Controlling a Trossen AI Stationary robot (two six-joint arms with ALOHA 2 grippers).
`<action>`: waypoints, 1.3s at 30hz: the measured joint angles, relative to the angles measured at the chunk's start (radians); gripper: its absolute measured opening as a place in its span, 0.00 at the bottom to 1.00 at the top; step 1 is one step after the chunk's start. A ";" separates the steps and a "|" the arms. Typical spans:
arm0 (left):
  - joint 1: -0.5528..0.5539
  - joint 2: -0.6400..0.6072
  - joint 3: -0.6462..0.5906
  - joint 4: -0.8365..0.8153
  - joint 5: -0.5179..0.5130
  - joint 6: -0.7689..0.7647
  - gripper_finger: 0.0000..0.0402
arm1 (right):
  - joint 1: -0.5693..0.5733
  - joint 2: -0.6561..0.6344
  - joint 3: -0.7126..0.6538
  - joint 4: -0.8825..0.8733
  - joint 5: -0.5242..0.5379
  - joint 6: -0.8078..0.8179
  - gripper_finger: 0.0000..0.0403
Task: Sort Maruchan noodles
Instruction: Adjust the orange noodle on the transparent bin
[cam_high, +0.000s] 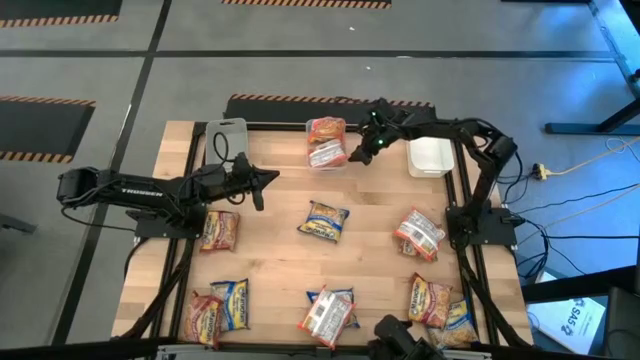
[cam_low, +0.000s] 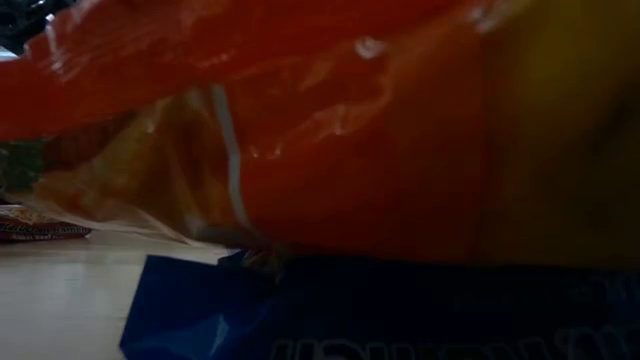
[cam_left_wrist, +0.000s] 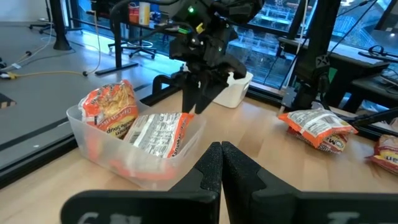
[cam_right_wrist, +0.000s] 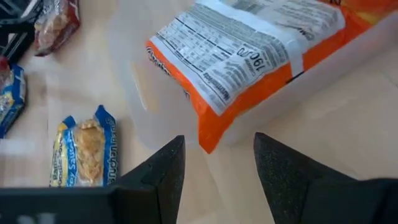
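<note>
A clear bin (cam_high: 326, 143) stands at the table's far middle and holds two orange Maruchan packets: one face up (cam_left_wrist: 112, 109), one label side up (cam_left_wrist: 158, 134) with a corner over the rim (cam_right_wrist: 208, 140). My right gripper (cam_right_wrist: 217, 168) hangs open just above that corner at the bin's right side (cam_high: 357, 155), slanting down, with one finger on either side of the corner and no contact visible. My left gripper (cam_high: 270, 178) is shut and empty, level above the table left of the bin. Several more packets lie flat on the table, among them a blue-yellow one (cam_high: 324, 221).
A white bin (cam_high: 430, 157) stands right of the clear one, and another clear bin (cam_high: 226, 140) sits at the far left. Loose packets lie at mid-left (cam_high: 219, 230), at mid-right (cam_high: 419, 233) and along the near edge (cam_high: 328, 312). An orange packet (cam_low: 350, 130) fills the low view.
</note>
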 joint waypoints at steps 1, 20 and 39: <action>0.000 0.000 0.000 0.000 0.000 0.000 0.00 | 0.001 0.000 -0.002 0.010 0.000 0.005 0.44; 0.000 0.000 0.000 0.001 0.000 0.003 0.00 | 0.117 0.016 0.011 0.121 0.215 -0.034 0.44; 0.000 0.000 0.000 0.003 0.000 0.003 0.00 | 0.215 0.022 0.018 0.129 0.541 -0.227 0.05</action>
